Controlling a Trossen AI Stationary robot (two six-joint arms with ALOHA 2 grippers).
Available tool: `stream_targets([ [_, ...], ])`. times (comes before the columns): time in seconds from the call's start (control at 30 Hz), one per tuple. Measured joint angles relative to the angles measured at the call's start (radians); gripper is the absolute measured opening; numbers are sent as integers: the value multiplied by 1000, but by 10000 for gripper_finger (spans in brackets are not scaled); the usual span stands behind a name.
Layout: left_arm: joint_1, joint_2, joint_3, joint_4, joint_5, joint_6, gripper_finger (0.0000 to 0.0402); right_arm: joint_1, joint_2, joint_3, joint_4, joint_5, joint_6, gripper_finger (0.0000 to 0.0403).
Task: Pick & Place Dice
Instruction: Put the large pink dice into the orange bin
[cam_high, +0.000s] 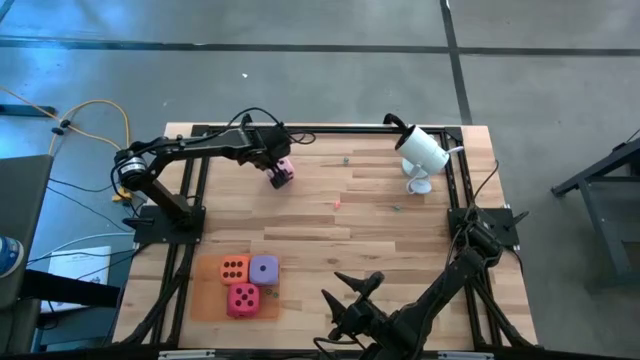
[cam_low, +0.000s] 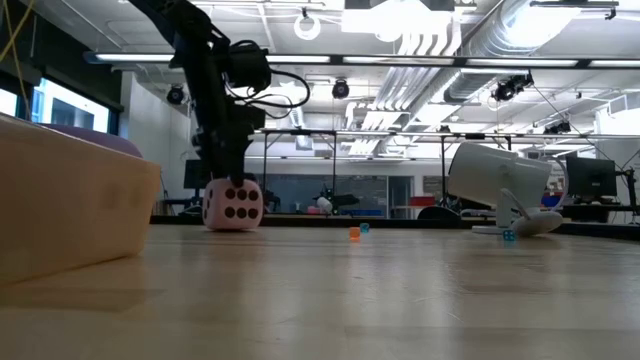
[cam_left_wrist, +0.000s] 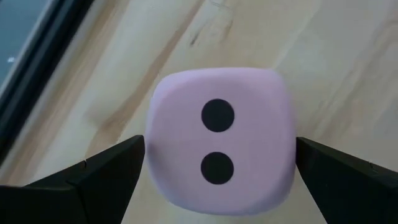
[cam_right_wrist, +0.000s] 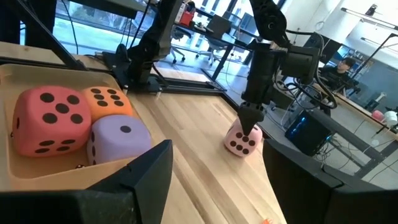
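The light pink die (cam_high: 283, 172) sits toward the table's far left, and my left gripper (cam_high: 277, 168) comes down on it from above. In the left wrist view the die (cam_left_wrist: 219, 140) shows a two-pip face between my fingers. In the low view the die (cam_low: 233, 205) has its underside at table level. The orange die (cam_high: 234, 268), purple die (cam_high: 264, 268) and magenta die (cam_high: 243, 298) lie together in the flat orange tray (cam_high: 205, 295) at the near left. My right gripper (cam_high: 350, 298) waits open at the near edge, right of the tray. My left gripper has the light pink die between its two open fingers, one fingertip (cam_left_wrist: 134, 155) by the die's left side (cam_left_wrist: 155, 155) and the other by the opposite side (cam_left_wrist: 287, 155). The fingers point down from above. The die stays upright, its underside apparently on the table.
A white lamp-like object (cam_high: 422, 150) stands at the far right corner. Small coloured bits (cam_low: 354, 233) lie on the wood mid-table. The black frame rail (cam_high: 330, 128) runs along the far edge. Bare wood lies between the tray and the pink die.
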Motion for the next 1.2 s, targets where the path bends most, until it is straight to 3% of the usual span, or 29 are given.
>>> stream_targets([
  [0.4, 2, -5, 0, 2, -48, 18, 398, -1, 0, 0, 0, 0, 0, 239],
  [0.63, 74, -5, 0, 4, -46, -13, 398, -2, 0, 0, 18, -17, 0, 239],
  [0.83, 137, -5, 0, 15, 59, -1, 398, -2, 0, 0, 25, -19, 0, 239],
  [1.2, 167, 59, 6, 37, 43, -4, 398, -2, 0, 0, 28, -19, -3, 239],
])
